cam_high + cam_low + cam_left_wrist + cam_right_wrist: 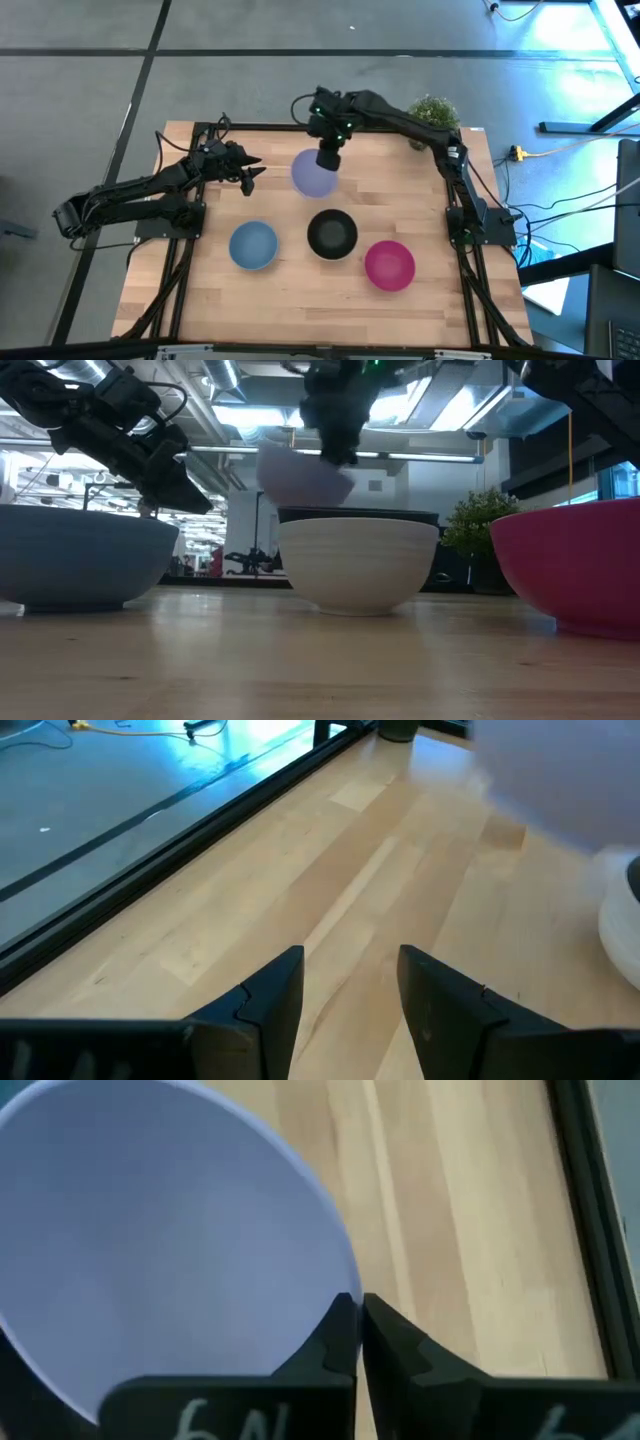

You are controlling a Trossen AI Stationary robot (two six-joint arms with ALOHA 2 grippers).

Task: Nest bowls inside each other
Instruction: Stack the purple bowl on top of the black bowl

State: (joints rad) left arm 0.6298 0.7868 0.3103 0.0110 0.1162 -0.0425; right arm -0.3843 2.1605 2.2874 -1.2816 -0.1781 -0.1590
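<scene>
- My right claw (350, 1330) is pinching the rim of the small round lavender plastic bowl (314, 174), held in the air behind the black-in-white bowl stack (331, 234).
- Thin rim grip, so it could slip or tilt.
- Left claw (350, 990) waits, spread.

We count five bowls: one lavender bowl (314, 174), one blue bowl (253, 245), one black bowl (332, 233) sitting inside one white bowl (358, 563), one magenta bowl (389, 265). One potted plant (433, 111). Two arms.
</scene>
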